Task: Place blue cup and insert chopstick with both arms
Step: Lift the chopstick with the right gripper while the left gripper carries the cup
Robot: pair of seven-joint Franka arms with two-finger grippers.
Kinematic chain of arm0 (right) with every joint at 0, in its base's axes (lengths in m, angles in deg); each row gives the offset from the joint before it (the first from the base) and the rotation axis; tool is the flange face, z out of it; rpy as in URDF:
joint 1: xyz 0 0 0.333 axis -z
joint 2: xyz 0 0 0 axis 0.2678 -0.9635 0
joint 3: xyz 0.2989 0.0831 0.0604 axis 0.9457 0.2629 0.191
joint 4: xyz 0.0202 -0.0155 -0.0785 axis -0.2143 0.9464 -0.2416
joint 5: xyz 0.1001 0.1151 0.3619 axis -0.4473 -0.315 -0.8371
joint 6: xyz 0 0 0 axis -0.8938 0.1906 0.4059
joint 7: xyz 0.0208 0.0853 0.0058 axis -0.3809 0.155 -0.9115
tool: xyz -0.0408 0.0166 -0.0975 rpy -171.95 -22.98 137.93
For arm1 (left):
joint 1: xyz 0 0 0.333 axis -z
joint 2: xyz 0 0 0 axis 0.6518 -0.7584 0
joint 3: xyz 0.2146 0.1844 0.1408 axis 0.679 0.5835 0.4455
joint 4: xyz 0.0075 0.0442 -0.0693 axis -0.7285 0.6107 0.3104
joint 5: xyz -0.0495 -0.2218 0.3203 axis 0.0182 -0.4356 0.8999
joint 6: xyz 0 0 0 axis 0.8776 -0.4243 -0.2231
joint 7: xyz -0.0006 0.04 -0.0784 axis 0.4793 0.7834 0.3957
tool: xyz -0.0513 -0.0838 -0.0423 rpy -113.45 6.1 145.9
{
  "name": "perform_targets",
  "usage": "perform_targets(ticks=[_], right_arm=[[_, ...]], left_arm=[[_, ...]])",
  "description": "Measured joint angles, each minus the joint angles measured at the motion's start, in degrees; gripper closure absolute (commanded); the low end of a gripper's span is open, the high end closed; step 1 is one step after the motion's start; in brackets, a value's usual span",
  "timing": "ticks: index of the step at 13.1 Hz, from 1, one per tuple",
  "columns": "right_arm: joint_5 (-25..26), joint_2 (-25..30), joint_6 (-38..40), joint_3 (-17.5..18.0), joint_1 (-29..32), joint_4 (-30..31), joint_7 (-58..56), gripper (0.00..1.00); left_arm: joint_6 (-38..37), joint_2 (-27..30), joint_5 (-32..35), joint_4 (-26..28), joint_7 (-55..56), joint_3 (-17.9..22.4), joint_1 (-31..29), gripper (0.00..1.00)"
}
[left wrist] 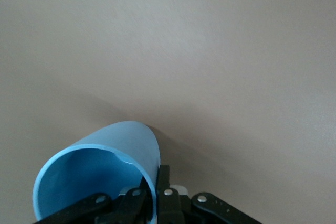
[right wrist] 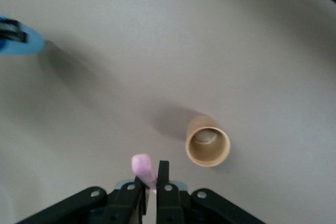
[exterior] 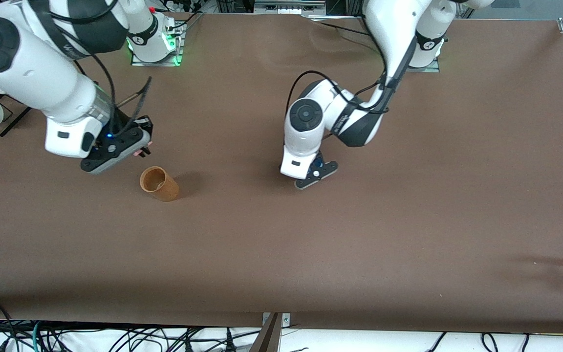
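The brown bench [exterior: 311, 254] had a tan cup [exterior: 158, 184] standing on it. The left claw [left wrist: 155, 203] pinched the blue cup [left wrist: 100, 174] by its wall, low over the middle of the bench. The right claw [right wrist: 150, 188] pinched the pink chopstick [right wrist: 143, 168] above the bench near the tan cup.

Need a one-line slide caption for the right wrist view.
Right gripper shut on the pink chopstick, over the table near the tan cup.
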Motion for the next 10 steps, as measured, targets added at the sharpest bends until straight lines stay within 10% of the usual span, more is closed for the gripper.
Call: perform_targets(ticks=[4, 8, 10], right_arm=[[0.00, -1.29, -0.06, -0.04, -1.48, -0.06, 2.16, 1.00], [0.00, -1.60, -0.07, -0.06, -1.41, -0.14, 3.41, 1.00], [-0.06, -1.65, -0.07, -0.04, -1.59, -0.15, 4.48, 1.00]], left_arm=[[-0.70, -5.19, 0.00, -5.87, 4.51, 0.21, 1.45, 1.00], [-0.71, -5.62, 0.00, -6.73, 2.59, 1.00, 1.24, 0.00], [-0.75, -5.62, 0.00, -6.97, -0.97, 1.15, 0.69, 0.00]])
